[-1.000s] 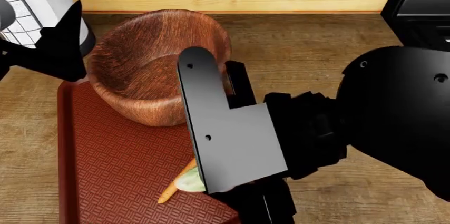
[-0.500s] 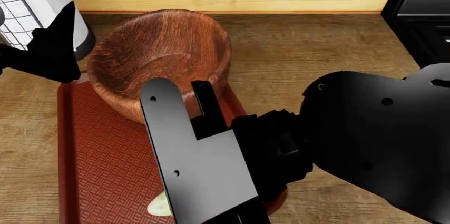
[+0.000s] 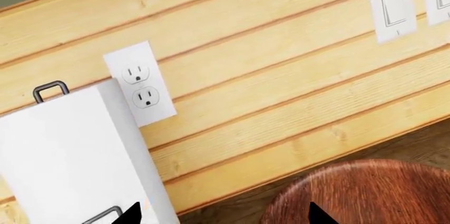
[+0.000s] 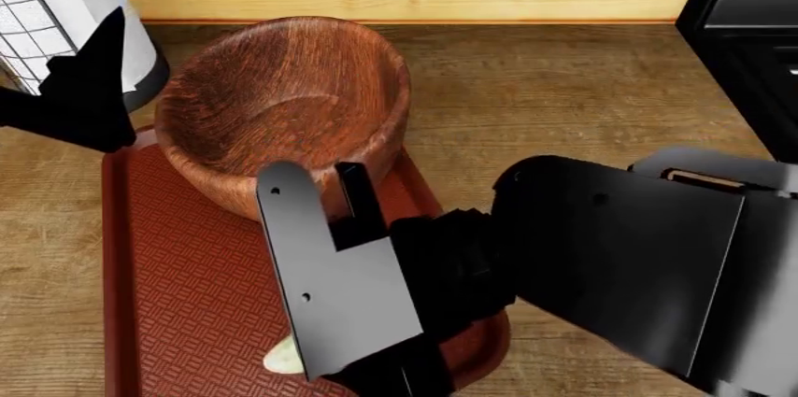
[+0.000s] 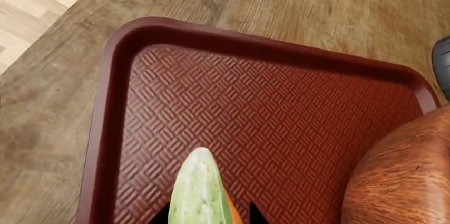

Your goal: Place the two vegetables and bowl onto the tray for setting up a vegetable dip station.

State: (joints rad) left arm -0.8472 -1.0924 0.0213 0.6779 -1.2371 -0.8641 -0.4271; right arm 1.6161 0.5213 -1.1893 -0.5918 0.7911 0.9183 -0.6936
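Dark red plastic, woven-textured: tray [image 4: 163,257], rectangular, rounded corners, raised rim; the largest item, lying on the wooden counter [image 4: 562,89]. It serves as the collecting surface for the dip station, hence everything gathers here.

Reddish-brown wood, visible grain, thick walls: bowl [image 4: 284,107], deep and round, at the tray's 12 o'clock end. Its base appears to sit on the tray with its far side overhanging the rim; exact footing is hidden.

White cylinder with wire frame [image 4: 56,14]: at 10 o'clock from the bowl, off the tray, not part of the job.

Black right gripper [image 5: 209,218]: over the tray's 6 o'clock end, its fingertips appear in the right wrist view closed around the cucumber [image 5: 199,190], presumably holding it for set-down on the tray.

Black left gripper [image 3: 221,214]: raised near the white cylinder, tips spread apart, nothing between them.

Green skin, pale cut end: the cucumber, thick, pointing out over the weave.

Orange sliver: carrot [image 5: 232,211], just beside the cucumber, mostly hidden; whether it rests on the tray cannot be told.
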